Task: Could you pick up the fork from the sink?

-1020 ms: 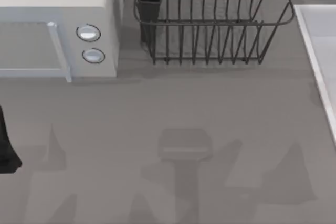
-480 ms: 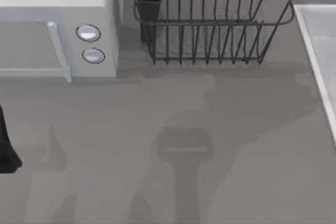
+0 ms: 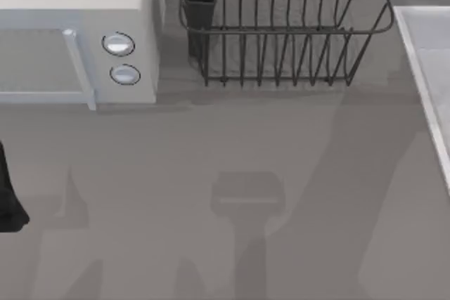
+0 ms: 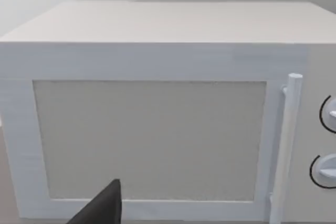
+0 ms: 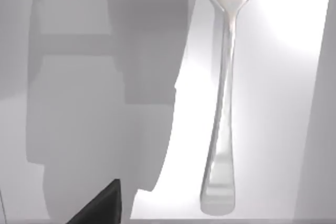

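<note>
My right hand (image 5: 100, 205) hangs over the sink (image 5: 273, 77), and from its wrist view one dark fingertip shows at the near edge; I cannot tell whether the hand is apart or together. Just beyond that fingertip the fork (image 5: 223, 98) lies flat on the pale sink floor, untouched, its rounded handle end nearest my hand and its tines pointing away. A raised strip of sink wall runs alongside the fork. The risk, as I judge it, is that the fork is thin and lies flush on a smooth floor, so a descent slightly off its line could close on nothing or push the handle sideways toward the wall; coming down too far could jam a fingertip against the basin. My hand sits off to one side of the handle, so it needs centring first. From the top view, the sink's light rim (image 3: 422, 68) shows at the right edge of the grey bench (image 3: 211, 145), with a dark wire dish rack (image 3: 281, 33) farther back. My left arm (image 3: 8, 194) stays parked at the left edge, its hand (image 4: 102, 208) facing a white microwave (image 4: 157, 129); its state I cannot tell either.
</note>
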Robot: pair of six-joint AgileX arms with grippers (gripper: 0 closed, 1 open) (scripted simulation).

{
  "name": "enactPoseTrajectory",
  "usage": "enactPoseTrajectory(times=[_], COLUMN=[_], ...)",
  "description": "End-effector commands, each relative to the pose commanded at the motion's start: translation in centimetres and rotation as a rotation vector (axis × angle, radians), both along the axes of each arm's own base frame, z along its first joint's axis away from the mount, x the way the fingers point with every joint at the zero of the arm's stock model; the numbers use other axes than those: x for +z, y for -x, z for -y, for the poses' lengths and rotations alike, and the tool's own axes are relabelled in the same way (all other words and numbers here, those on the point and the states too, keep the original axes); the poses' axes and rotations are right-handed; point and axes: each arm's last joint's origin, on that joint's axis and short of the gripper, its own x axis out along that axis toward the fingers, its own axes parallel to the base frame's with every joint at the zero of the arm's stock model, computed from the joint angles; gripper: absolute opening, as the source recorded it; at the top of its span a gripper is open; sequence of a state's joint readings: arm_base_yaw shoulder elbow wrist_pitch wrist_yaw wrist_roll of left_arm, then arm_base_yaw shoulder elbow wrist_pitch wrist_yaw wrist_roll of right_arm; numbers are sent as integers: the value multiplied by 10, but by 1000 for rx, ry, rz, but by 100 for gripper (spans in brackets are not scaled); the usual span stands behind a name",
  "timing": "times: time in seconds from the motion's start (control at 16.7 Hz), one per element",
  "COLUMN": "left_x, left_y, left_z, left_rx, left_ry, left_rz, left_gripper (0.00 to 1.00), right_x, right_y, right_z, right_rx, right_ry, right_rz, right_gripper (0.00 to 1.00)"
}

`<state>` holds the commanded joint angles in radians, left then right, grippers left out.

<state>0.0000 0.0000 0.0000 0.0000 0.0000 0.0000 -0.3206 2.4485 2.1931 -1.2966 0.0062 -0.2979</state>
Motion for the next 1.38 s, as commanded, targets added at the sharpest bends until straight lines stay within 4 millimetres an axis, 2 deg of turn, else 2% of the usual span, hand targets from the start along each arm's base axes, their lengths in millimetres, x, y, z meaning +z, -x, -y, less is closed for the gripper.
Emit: enactPoseTrajectory(times=[0.54,0.72,1.08,1.2,1.38], left_x=[0,0,0,0,0], left_y=[0,0,0,0,0], left_z=[0,0,0,0,0], left_rx=[0,0,0,0,0], left_ry=[0,0,0,0,0], left_rz=[0,0,0,0,0], left_gripper=[100,100,100,100,100], right_x=[-14,-46,-136,-153,-155], right_y=[-4,-7,-6,-3,-2], right_z=[0,2,3,3,3], right_rx=[5,4,1,0,0], right_ry=[-7,-7,-3,-6,-6], right_rz=[-21,-22,-8,-17,-18], right_gripper=[100,100,100,100,100])
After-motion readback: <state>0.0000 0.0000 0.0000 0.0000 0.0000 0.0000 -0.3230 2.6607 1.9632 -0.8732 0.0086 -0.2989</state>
